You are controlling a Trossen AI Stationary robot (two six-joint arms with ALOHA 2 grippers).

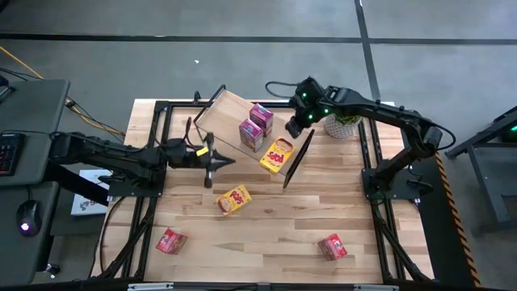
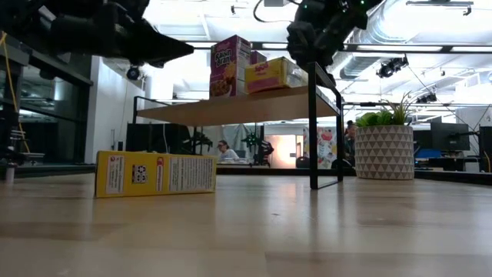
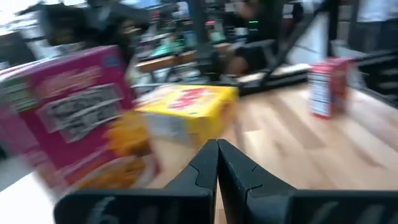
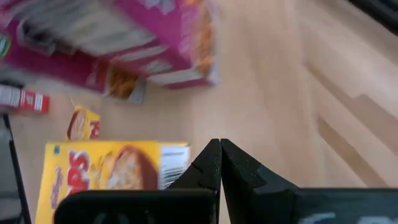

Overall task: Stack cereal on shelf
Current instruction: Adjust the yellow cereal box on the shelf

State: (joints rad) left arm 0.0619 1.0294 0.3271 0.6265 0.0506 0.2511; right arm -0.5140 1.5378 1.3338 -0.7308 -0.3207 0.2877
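the right arm's dark two-finger gripper [image 1: 296,128], fingers pressed together and holding nothing, hangs over the far right end of the long light-wood shelf board with black wire end frames [image 1: 222,111], beside the white patterned pot with a green plant [image 1: 343,126]. the left arm's dark two-finger gripper [image 1: 222,159], likewise closed and empty, points at the shelf's near edge from the left. on the shelf stand two pink cardboard cereal boxes [image 1: 256,126], upright and close together, with a yellow cereal box lying flat [image 1: 277,153] at the board's near end. a second yellow box [image 1: 235,199] lies on the wooden tabletop [image 1: 307,210] just in front of the shelf, and two red boxes [image 1: 171,241] [image 1: 332,246] lie well apart near the front edge. risk, as judged: the upright pink boxes are tall for their footprint, so a closed gripper sweeping past at shelf height could tip them; the flat yellow box sits near the board's edge and a nudge could slide it off; either arm catching a wire end frame could shift the whole shelf; both grippers working near the same boxes could collide.
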